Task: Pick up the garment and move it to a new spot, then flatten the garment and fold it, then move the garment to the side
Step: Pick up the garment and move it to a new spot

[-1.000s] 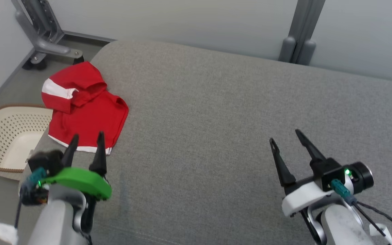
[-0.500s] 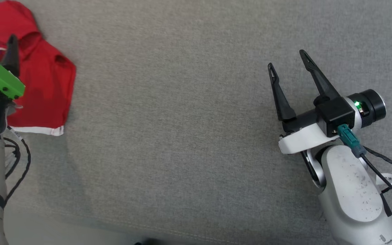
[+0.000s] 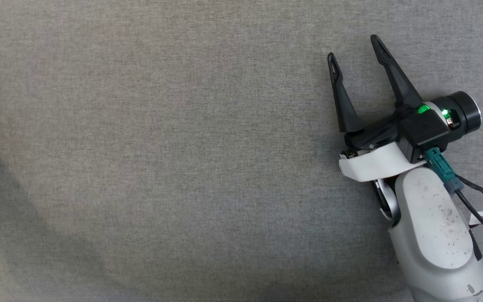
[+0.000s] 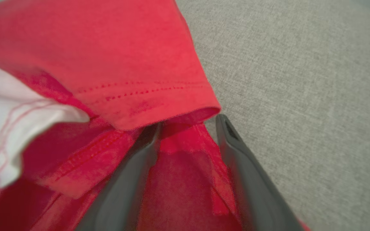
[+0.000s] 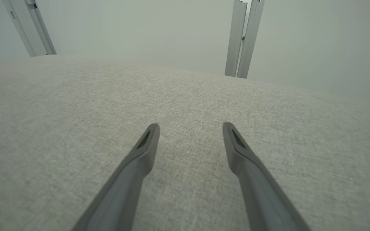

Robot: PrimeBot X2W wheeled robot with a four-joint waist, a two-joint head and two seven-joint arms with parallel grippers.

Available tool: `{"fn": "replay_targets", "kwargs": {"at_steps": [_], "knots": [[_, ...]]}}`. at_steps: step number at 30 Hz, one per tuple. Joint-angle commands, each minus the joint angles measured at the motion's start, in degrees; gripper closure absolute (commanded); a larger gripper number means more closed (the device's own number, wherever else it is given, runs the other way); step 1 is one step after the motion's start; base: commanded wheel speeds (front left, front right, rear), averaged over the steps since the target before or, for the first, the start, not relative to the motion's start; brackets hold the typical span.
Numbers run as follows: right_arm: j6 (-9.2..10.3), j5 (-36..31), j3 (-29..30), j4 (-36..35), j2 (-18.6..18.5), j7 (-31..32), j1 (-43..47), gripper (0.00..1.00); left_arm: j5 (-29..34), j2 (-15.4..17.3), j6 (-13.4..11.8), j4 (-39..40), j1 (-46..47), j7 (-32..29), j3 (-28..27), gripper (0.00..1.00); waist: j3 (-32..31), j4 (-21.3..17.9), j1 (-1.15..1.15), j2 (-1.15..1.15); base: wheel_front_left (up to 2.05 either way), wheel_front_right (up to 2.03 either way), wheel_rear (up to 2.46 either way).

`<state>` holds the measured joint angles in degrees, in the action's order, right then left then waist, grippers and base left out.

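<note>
Your left gripper (image 4: 189, 122): jaws spread, straddling fold of red garment (image 4: 133, 57) just below sleeve hem, cloth between fingers, not clamped. Garment lies at left edge of gray cushion (image 3: 183, 147). Your right gripper (image 3: 353, 46): fingers wide apart, empty, over cushion at right, well apart from garment.
</note>
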<state>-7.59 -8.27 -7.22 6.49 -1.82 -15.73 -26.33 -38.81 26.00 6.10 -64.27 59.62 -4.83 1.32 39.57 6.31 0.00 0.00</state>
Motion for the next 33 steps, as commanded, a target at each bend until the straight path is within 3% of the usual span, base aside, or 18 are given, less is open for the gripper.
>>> {"fn": "replay_targets", "kwargs": {"at_steps": [1,9,16,26,33], "knots": [[0.19,0.2,1.6,4.1,-1.9,1.1,4.3,0.0,-0.2,-2.9,0.8,-1.8,-1.1,-0.8,1.2,1.0,0.0,-1.0,0.0,0.0,0.0,0.0,0.0],[0.15,3.1,1.2,5.2,-1.4,1.0,6.7,0.0,0.4,-2.0,1.6,-0.2,-3.3,4.6,3.9,1.0,-7.9,-0.1,0.0,0.0,0.0,0.0,0.0],[0.15,6.4,0.7,5.9,-1.2,0.6,9.9,0.0,-1.0,-2.4,1.4,11.2,-7.6,7.3,10.1,1.0,-16.9,-0.4,0.0,0.0,0.0,0.0,0.0],[0.15,11.0,0.2,6.4,-1.2,0.6,15.9,0.0,-4.1,-4.5,1.1,39.5,-19.1,2.0,18.1,1.0,-26.5,-5.7,0.0,0.0,0.0,0.0,0.0],[0.15,13.2,0.2,6.0,-1.1,0.6,18.4,0.0,-6.8,-8.0,-2.9,64.5,-26.5,-6.3,22.8,1.0,-28.7,-12.6,0.0,0.0,0.0,0.0,0.0]]}}
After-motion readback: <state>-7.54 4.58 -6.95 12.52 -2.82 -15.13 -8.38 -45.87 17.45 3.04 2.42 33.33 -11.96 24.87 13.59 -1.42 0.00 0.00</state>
